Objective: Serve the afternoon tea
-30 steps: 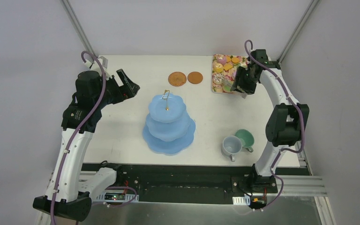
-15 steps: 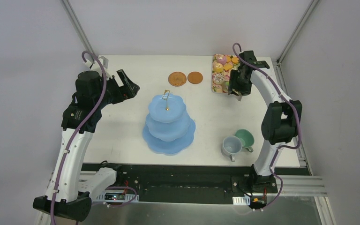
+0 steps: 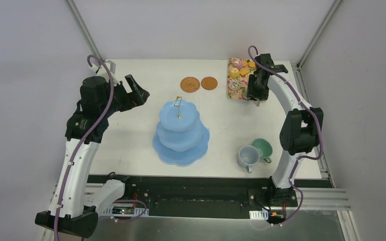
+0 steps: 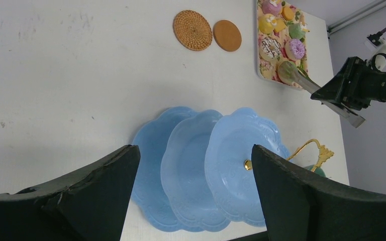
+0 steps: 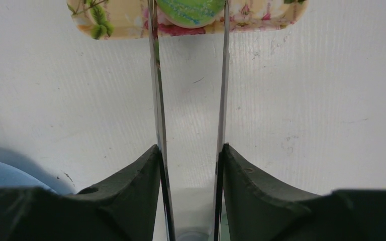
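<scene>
The light-blue three-tier stand (image 3: 181, 131) stands mid-table, its tiers bare; it also shows in the left wrist view (image 4: 216, 165). Small colourful donuts and orange biscuits (image 3: 237, 72) lie on the floral tray (image 3: 229, 93). My right gripper (image 3: 256, 90) is shut on the metal tongs (image 5: 154, 75), whose two arms flank a green donut (image 5: 190, 11) at the tray's near edge (image 5: 110, 25). My left gripper (image 3: 139, 90) is open and empty, raised left of the stand. Two brown coasters (image 3: 190, 84) (image 3: 209, 83) lie at the back. The grey-blue cup (image 3: 248, 155) and green cup (image 3: 262, 147) stand front right.
The stand's gold handle (image 3: 179, 103) rises from its top tier. The right arm's elbow (image 3: 301, 128) hangs to the right of the cups. White walls and frame rails close the table at the back and sides.
My right gripper has turned and closed further on the tongs, their tips around the green donut. The left arm has not moved.
</scene>
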Robot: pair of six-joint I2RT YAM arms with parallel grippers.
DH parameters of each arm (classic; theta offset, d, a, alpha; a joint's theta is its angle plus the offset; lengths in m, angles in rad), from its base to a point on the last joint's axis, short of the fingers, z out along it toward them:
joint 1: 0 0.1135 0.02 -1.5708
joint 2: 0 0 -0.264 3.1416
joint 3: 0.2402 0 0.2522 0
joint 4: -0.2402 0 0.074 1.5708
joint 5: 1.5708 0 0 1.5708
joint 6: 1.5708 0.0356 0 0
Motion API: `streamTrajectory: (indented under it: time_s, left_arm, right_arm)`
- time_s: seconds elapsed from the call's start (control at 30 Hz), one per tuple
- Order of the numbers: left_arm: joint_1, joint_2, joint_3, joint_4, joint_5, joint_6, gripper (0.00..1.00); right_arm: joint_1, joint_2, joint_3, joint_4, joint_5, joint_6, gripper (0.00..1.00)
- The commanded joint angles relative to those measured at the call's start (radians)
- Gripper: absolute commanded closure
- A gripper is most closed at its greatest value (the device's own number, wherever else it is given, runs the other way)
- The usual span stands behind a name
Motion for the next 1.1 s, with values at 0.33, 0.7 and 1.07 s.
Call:
streamTrajectory:
  time_s: [0.33, 0.7, 1.07]
  left_arm:
    - [0.007, -0.046, 0.011, 0.012, 0.041, -0.002, 0.15]
    - [0.007, -0.052, 0.012, 0.001, 0.055, -0.017, 0.15]
    - [0.007, -0.034, 0.029, -0.005, 0.081, -0.018, 0.15]
  right_arm:
    - [0.021, -0.346, -0.247, 0.242, -0.199, 0.003, 0.65]
    - [0.204, -0.589, -0.598, 0.435, -0.422, 0.05, 0.67]
    - [0.338, -0.683, -0.783, 0.504, -0.43, 0.088, 0.69]
